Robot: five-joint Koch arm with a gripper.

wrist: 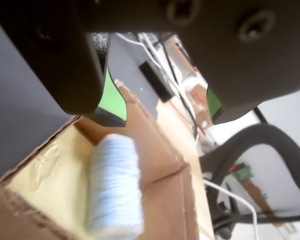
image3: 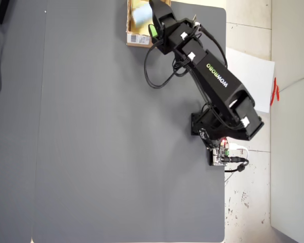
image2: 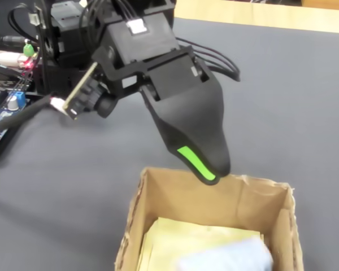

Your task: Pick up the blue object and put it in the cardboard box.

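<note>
My arm (image3: 213,76) is matte black plastic with white lettering along one link and small white labels. Black cables (image3: 154,76) loop beside it. The gripper (wrist: 165,112) has broad black jaws with bright green pads and two recessed screws above.

Arm stretched out from its base, wrist pitched down. Hand (wrist: 167,114) spread apart, nothing between the jaws in the wrist view. Green-padded fingertips (image2: 196,162) point downward. In the overhead view the hand (image3: 154,28) sits at full reach.

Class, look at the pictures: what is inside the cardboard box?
The blue object lies inside the cardboard box on its pale yellowish floor. The frame edge cuts off the box's near part.
</note>
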